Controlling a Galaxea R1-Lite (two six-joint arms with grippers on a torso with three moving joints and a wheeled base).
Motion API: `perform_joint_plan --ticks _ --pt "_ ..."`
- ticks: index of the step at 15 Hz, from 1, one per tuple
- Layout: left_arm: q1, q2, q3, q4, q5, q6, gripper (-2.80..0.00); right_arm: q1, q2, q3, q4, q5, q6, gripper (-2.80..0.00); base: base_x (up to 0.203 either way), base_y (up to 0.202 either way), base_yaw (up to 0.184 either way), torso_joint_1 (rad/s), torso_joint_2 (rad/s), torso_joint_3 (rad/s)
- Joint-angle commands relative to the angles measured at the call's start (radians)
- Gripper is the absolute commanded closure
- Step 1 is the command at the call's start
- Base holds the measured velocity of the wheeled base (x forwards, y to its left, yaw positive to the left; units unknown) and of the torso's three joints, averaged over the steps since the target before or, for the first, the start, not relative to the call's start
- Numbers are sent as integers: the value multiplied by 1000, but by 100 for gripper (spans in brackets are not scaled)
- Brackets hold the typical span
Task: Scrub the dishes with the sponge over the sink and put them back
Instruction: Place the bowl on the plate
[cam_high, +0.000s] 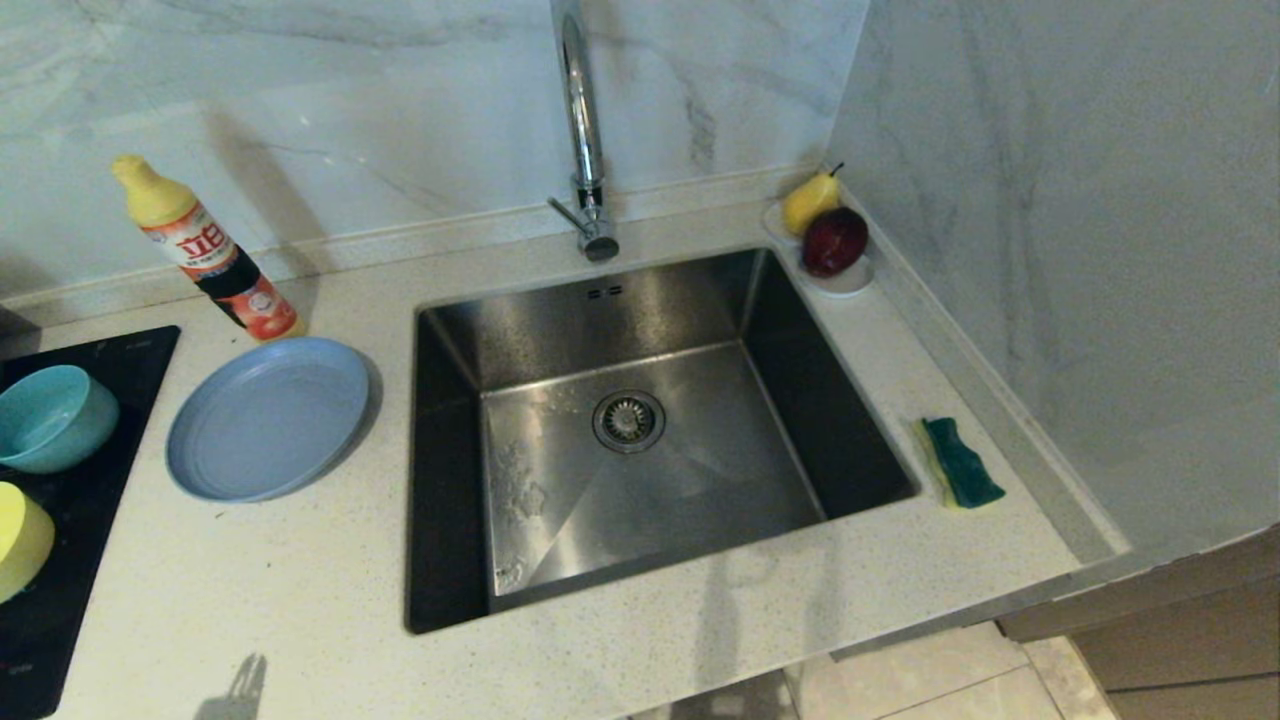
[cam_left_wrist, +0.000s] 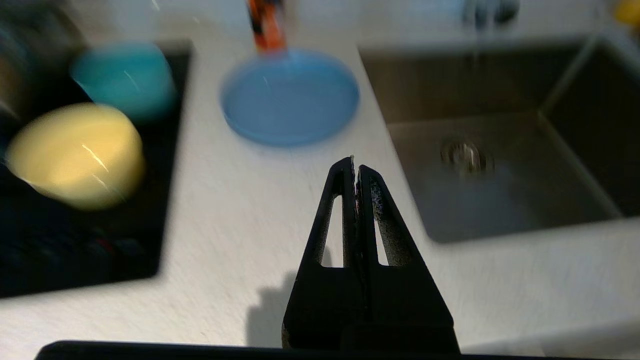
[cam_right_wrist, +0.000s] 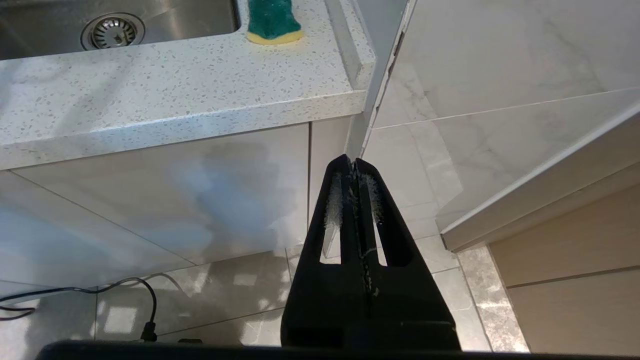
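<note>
The grey-blue plate (cam_high: 268, 417) lies on the counter left of the sink (cam_high: 640, 430). On a black cooktop at the far left rest the teal bowl (cam_high: 50, 416) and the yellow bowl (cam_high: 18, 538). The green-and-yellow sponge (cam_high: 960, 462) lies on the counter right of the sink. Neither arm shows in the head view. My left gripper (cam_left_wrist: 355, 162) is shut and empty above the counter's near part, short of the plate (cam_left_wrist: 290, 95) and the bowls (cam_left_wrist: 75, 152). My right gripper (cam_right_wrist: 351, 162) is shut and empty, low in front of the cabinet, below the sponge (cam_right_wrist: 272, 20).
An orange dish-soap bottle (cam_high: 210, 255) stands behind the plate. A chrome faucet (cam_high: 583, 130) rises behind the sink. A small white dish with a pear and an apple (cam_high: 825, 235) sits in the back right corner. A marble wall runs along the right.
</note>
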Motion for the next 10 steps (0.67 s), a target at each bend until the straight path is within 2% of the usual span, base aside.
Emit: perform_joint_plan --ticks 1,5,10 --pt "0 80 -257 79 51 17 0 0 0 -1 0 0 0 0 0 0 0 0 0 0" --pt "-1 423 -611 156 188 63 0 0 0 0 0 0 0 0 0 0 0 0 0 0" --pt "0 823 -837 197 291 149 0 0 0 1 0 0 0 0 0 0 0 0 0 0"
